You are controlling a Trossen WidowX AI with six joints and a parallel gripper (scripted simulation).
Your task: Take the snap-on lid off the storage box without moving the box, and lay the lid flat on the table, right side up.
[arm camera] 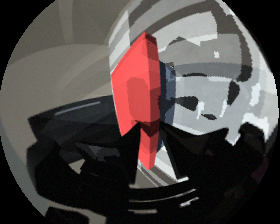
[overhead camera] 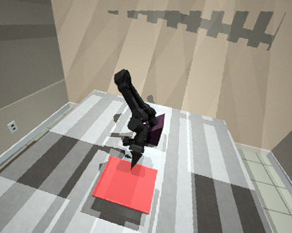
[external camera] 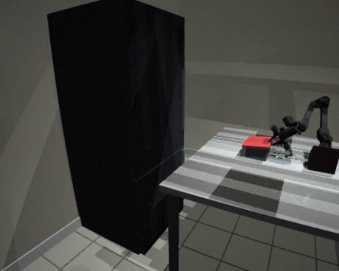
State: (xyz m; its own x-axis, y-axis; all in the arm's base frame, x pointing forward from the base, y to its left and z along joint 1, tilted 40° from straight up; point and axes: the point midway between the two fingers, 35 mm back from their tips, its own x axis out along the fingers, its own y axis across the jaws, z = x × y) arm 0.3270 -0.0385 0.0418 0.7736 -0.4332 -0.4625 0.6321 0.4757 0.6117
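Note:
The red lid (overhead camera: 123,186) (external camera: 257,140) (arm camera: 120,87) lies over the blue-grey storage box (external camera: 258,152) (arm camera: 169,95), right side up and close to level. No clear gap shows between lid and box, but I cannot tell whether the lid sits fully down all round. My gripper (overhead camera: 132,168) (external camera: 271,141) (arm camera: 149,123) is shut on the lid's edge on the arm's side, with one finger on the lid's top and one below its rim. In the top view the lid hides most of the box.
A dark purple block (overhead camera: 156,133) (external camera: 322,160) stands on the striped table (overhead camera: 213,162) (external camera: 206,166), beside the arm's base. A tall black cabinet (external camera: 118,110) stands on the floor beyond the table's end. Striped shadows cross the table and walls.

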